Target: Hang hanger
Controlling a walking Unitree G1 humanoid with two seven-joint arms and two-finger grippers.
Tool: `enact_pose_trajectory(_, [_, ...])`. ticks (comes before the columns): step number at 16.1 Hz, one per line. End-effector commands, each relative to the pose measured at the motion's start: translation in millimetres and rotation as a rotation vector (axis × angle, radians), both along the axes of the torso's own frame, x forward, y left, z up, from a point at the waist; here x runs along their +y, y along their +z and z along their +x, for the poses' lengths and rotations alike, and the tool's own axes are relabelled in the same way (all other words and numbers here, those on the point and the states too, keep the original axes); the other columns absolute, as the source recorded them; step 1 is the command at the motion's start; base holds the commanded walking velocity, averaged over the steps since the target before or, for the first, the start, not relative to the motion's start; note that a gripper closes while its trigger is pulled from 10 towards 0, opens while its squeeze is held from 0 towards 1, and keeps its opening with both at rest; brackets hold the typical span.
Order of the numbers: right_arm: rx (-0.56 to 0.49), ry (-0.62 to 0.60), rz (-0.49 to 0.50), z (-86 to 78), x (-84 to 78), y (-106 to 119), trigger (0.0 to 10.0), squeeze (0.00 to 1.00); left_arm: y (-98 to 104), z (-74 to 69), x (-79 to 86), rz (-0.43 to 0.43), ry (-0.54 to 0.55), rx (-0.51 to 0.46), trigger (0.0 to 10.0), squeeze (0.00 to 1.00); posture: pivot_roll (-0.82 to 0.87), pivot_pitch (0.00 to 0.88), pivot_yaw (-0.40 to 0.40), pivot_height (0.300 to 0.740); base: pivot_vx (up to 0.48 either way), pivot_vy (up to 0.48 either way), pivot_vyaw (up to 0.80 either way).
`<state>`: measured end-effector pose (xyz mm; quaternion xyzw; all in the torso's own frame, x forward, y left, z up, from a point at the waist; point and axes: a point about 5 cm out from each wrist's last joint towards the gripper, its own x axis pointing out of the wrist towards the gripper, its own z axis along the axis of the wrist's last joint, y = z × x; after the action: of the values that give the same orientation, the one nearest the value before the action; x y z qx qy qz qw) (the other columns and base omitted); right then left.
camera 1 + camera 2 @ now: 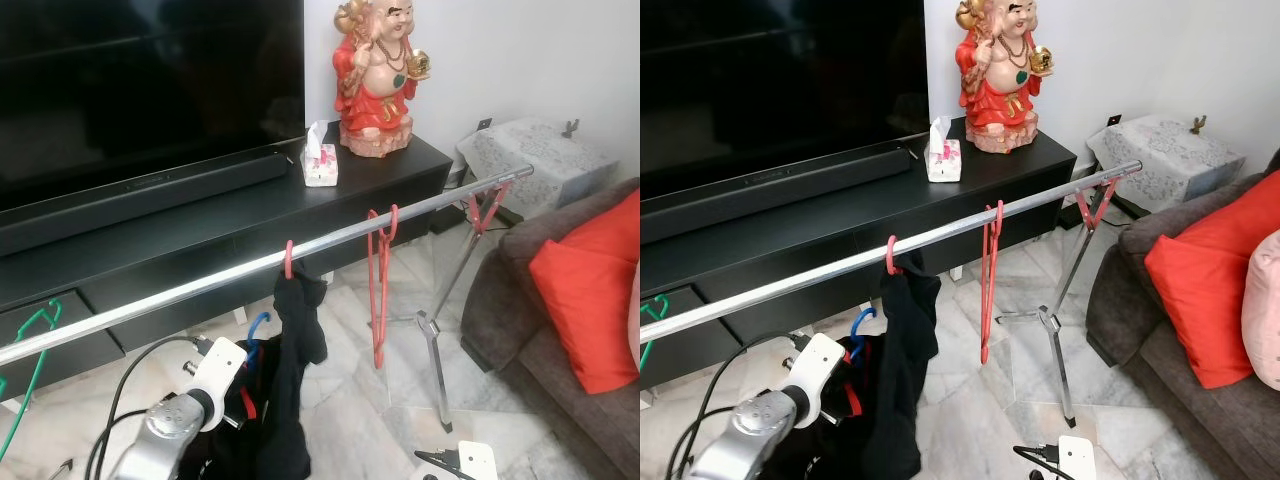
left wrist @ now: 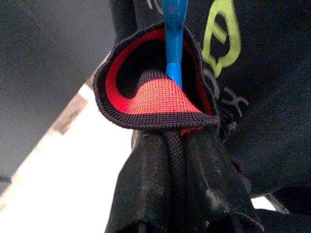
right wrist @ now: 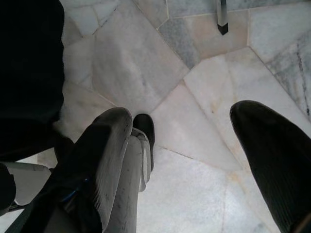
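- The left end effector has its two black fingers pinched narrow on the collar of a dark garment with a red lining; the blue hanger runs up through that collar, and its hook shows low beside the left arm, well below the rail
- The right end effector hangs spread wide over the marble floor, gripping nothing
- The chrome rail slopes across the room before the black TV stand; it already bears a pink hanger with black clothes, a bare red hanger and a green one at the near end
- Judged step: raise the blue hanger above the rail; aim its hook at the bare stretch between the green and pink hangers; lower until it seats before loosening the pinch; the grip on fabric rather than plastic may let the hook swing, so go slowly
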<state>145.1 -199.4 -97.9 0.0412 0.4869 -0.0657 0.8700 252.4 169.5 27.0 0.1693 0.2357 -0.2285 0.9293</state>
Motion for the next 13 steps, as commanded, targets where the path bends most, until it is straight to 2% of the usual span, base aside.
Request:
enact_pose_trajectory(1, [0.002,-0.002,-0.001,0.5,0.3,0,10.0,0.00,13,0.6,-0.1,-0.004,-0.061,-0.075,10.0,0.00,-0.03,0.000,-0.014,0.740,0.000,0.000,0.00])
enact_pose_trajectory(2, [0.002,0.001,-0.003,0.9,-0.2,0,10.0,0.00,17,-6.5,7.5,-0.010,-0.065,-0.112,10.0,0.00,-0.03,0.000,-0.017,0.740,0.000,0.000,0.00])
enact_pose_trajectory(3, [0.001,0.000,-0.003,0.9,-0.2,0,10.0,0.00,18,-7.3,8.6,-0.011,-0.063,-0.113,10.0,0.00,-0.03,0.000,-0.017,0.740,0.000,0.000,0.00])
enact_pose_trajectory(5, [-0.001,0.003,-0.006,1.7,-1.7,1,10.0,0.00,18,-21.4,28.4,0.003,0.063,-0.165,10.0,0.00,-0.02,0.000,-0.029,0.740,0.000,0.000,0.00])
enact_pose_trajectory(6, [-0.002,0.007,-0.011,2.0,-2.7,1,10.0,0.00,13,-34.8,39.8,0.022,0.167,-0.170,10.0,0.00,-0.01,0.000,-0.036,0.740,0.000,0.000,0.00])
enact_pose_trajectory(8, [-0.003,0.010,-0.017,2.3,-4.9,2,10.0,0.00,5,-61.0,51.4,0.013,0.334,-0.176,10.0,0.00,0.00,0.000,-0.055,0.740,0.000,0.000,0.00])
enact_pose_trajectory(10, [-0.003,0.019,-0.024,2.9,-6.9,2,10.0,0.00,1,-76.8,54.1,-0.002,0.434,-0.177,10.0,0.00,0.01,0.000,-0.069,0.740,0.000,0.000,0.00])
enact_pose_trajectory(11, [-0.004,0.025,-0.028,3.2,-7.7,2,10.0,0.00,-1,-80.9,54.2,0.003,0.475,-0.182,10.0,0.00,0.01,0.000,-0.074,0.740,0.000,0.000,0.00])
enact_pose_trajectory(13, [-0.020,0.034,-0.039,5.2,-8.7,4,10.0,0.00,3,-74.2,53.6,0.007,0.520,-0.217,10.0,0.00,0.01,0.000,-0.076,0.740,0.000,0.000,0.23])
